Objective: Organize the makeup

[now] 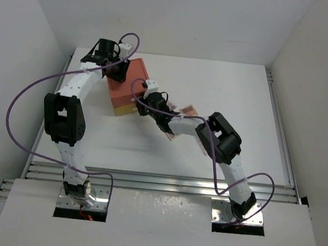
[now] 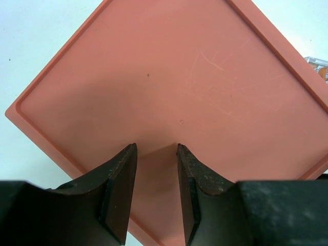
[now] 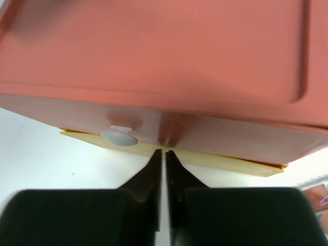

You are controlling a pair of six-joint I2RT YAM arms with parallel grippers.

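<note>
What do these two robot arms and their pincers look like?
The left arm and right arm are white tubes with chunky black joints, each with a looping purple cable. The left gripper and right gripper each have two black, tapering fingers.

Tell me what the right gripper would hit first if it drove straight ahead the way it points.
The right gripper, jaws shut, points at the front of the orange box, above the yellow drawer. It would likely meet that front first; depth is unclear, so it may already touch.
</note>
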